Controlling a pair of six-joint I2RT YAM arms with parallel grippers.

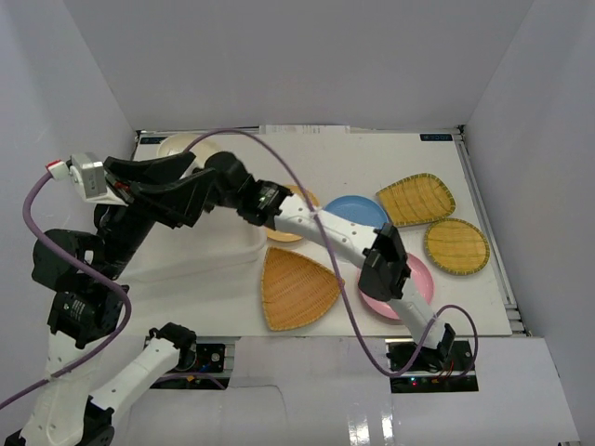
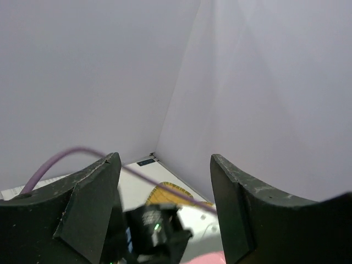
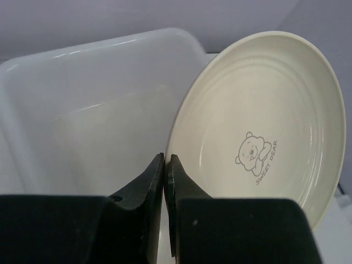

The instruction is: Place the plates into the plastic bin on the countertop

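My right gripper [image 3: 165, 159] is shut on the rim of the cream plate [image 3: 258, 126] and holds it tilted on edge over the white plastic bin [image 3: 82, 110]. In the top view the right gripper [image 1: 216, 172] reaches across to the far left, where the cream plate [image 1: 181, 146] shows behind the arms. The bin [image 1: 232, 243] is mostly hidden there. My left gripper [image 1: 191, 186] is open and empty, raised beside the right wrist; its camera faces the wall [image 2: 165, 159]. On the countertop [image 1: 483, 307] lie a blue plate [image 1: 358, 212], a pink plate [image 1: 418, 283] and a partly hidden yellow-orange plate [image 1: 288, 232].
Three wicker dishes lie on the countertop: one at the front centre [image 1: 296, 290], two at the right [image 1: 416, 199] [image 1: 456, 246]. White walls enclose the surface. A purple cable [image 1: 279, 167] arcs over the right arm, which crosses above the plates.
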